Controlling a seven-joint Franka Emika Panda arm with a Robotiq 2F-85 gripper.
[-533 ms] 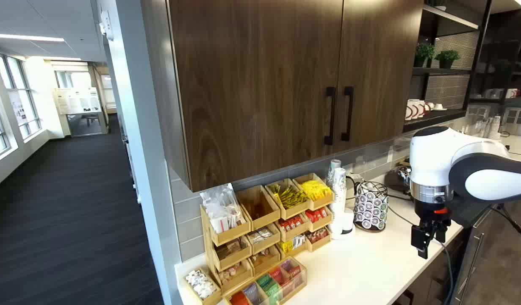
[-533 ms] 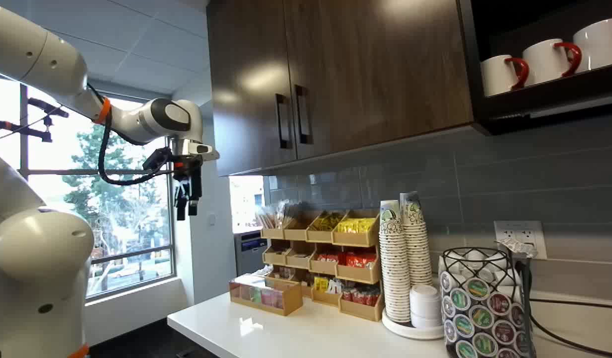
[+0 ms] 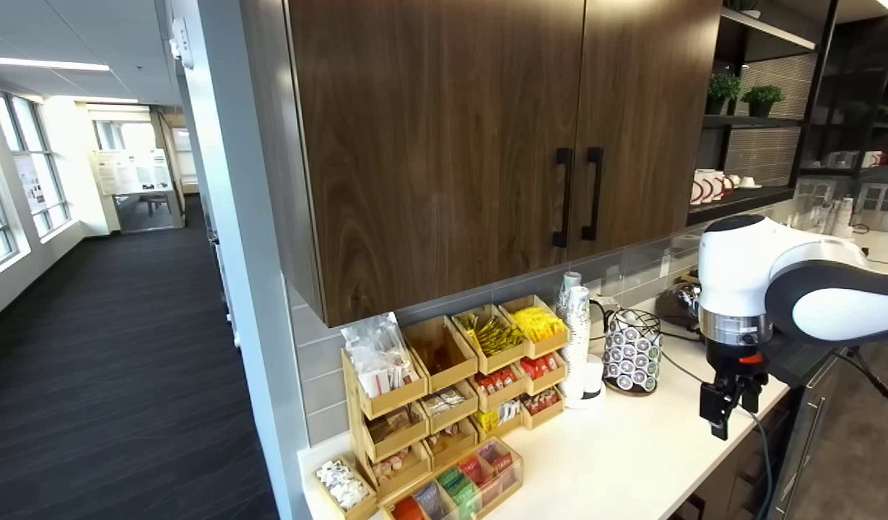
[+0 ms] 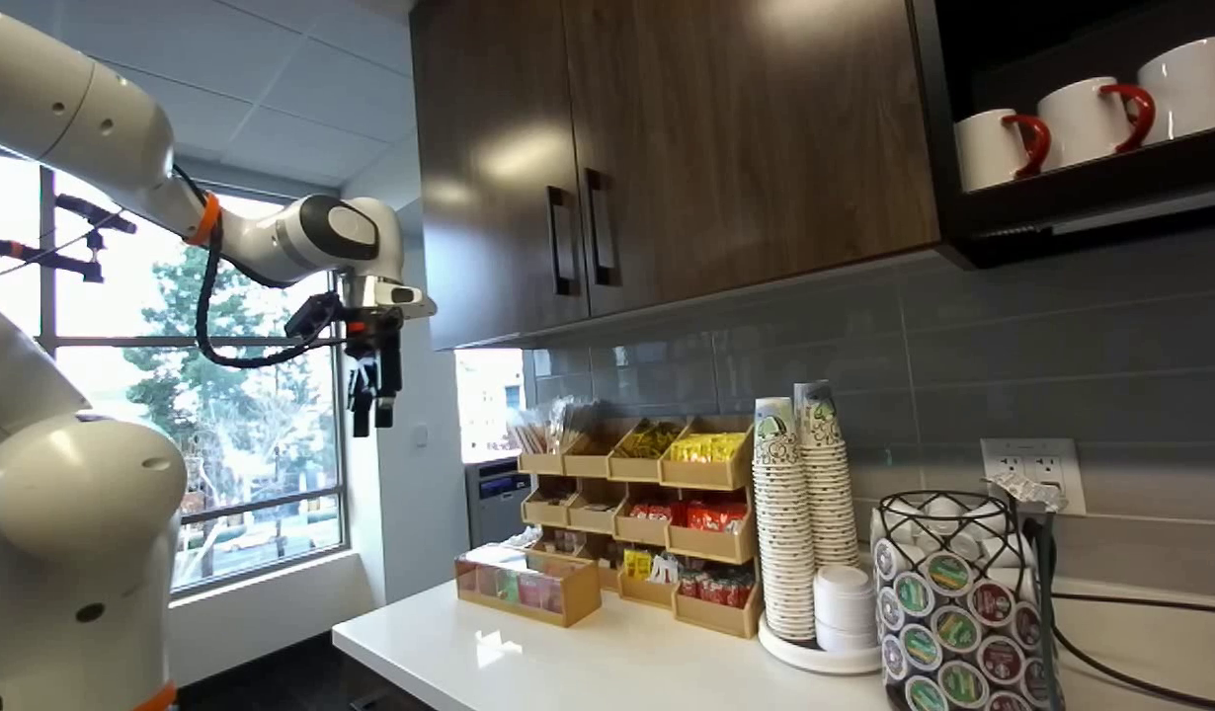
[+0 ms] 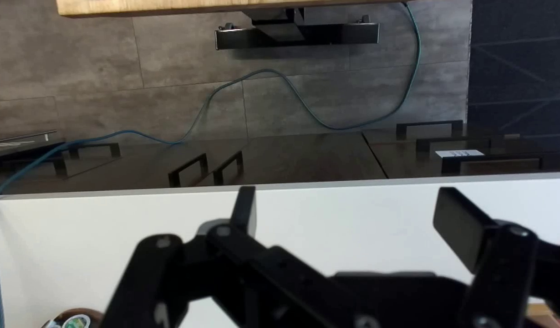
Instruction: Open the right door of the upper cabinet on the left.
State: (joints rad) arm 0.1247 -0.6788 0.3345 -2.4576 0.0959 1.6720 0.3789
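On the upper cabinet, the right door hung closed, lined up beside the left door, its slim black handle upright near the seam. Beneath the cabinet ran gray tiles and a glossy white counter, where I could make out tiered wooden bins of packets, tall stacks of paper cups and a cluster of coffee pods. Next to the cabinet, past the right door, black open shelving carried white mugs with red handles. At its opposite side, a pale wall led back to a dark-floored corridor, and in an exterior view a bright window stood well to the left of the cabinet, trees showing through the glass.

The white arm reached out in front of the cabinet, its end bent over so the gripper pointed down, lower than the door handle and well apart from both doors. The fingers were parted wide, and in the wrist view the white counter showed through the gap between them.
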